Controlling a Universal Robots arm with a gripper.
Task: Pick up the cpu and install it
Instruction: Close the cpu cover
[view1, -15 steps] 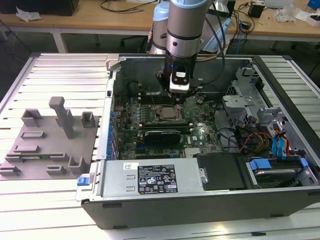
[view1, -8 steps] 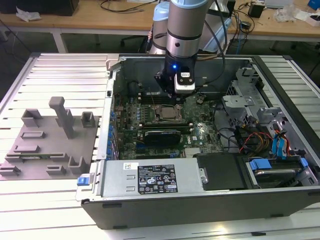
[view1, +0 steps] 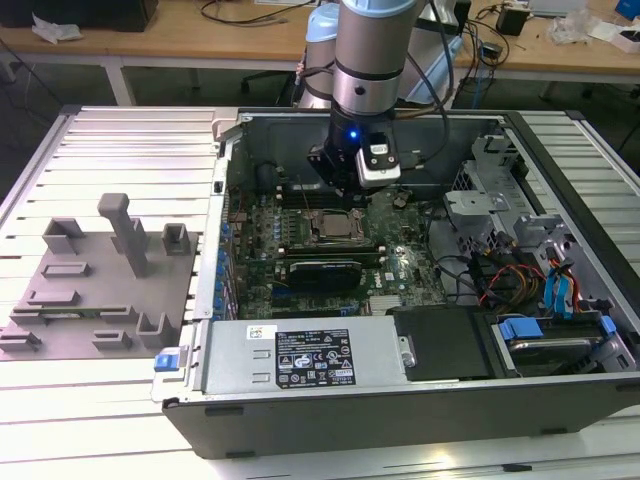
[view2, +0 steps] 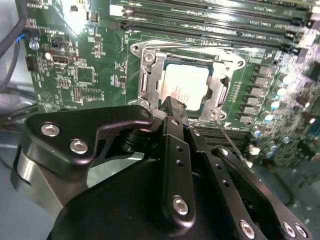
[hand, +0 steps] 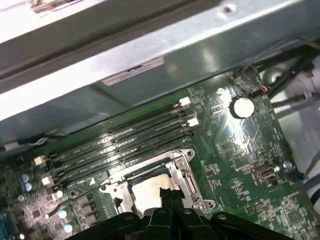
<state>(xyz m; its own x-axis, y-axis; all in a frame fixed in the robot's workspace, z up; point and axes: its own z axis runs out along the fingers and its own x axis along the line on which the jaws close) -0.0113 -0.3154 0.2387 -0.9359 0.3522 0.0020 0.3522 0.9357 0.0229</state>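
Item: small flat square cpu (view2: 186, 84), silvery-grey metal top. It is seated inside the square silvery metal-framed socket (view1: 331, 228), at centre frame in the exterior view. Black claw (view2: 170, 103): narrowed, nothing gripped, poised just above the chip. Step judged: seating, nearly done.

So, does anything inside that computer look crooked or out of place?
Nothing stands out. The cpu lies flat and square inside its socket frame, and the gripper is close over one edge of it.
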